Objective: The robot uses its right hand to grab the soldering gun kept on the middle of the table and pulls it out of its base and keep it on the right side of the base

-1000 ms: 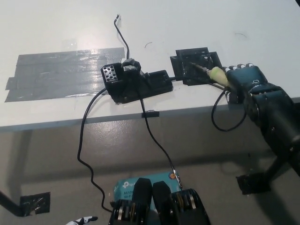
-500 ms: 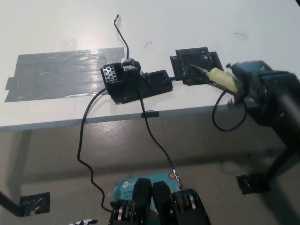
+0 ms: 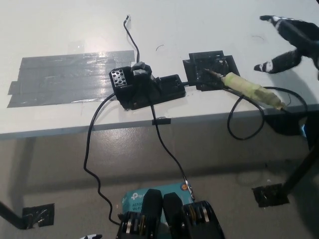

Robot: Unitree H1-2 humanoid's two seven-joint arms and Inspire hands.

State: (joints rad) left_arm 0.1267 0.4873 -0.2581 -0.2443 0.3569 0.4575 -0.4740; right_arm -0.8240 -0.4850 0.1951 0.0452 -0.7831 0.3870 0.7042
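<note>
The soldering gun (image 3: 247, 88), with its pale yellow-green handle, lies flat on the white table (image 3: 60, 30) to the right of its black base (image 3: 145, 87). Its metal tip rests on a black square pad (image 3: 219, 63). My black right hand (image 3: 288, 44) is open and hangs above the table's far right, well clear of the gun. Only a white sliver of my left hand (image 3: 91, 237) shows at the bottom edge.
A wide patch of grey tape (image 3: 65, 77) covers the table left of the base. Black cables (image 3: 92, 149) run from the base over the front edge to the floor. The gun's cord (image 3: 244, 132) loops below the table edge at the right.
My right hand has let go of the soldering gun's handle and risen up and away to the far right. The gun now lies alone on the table.
</note>
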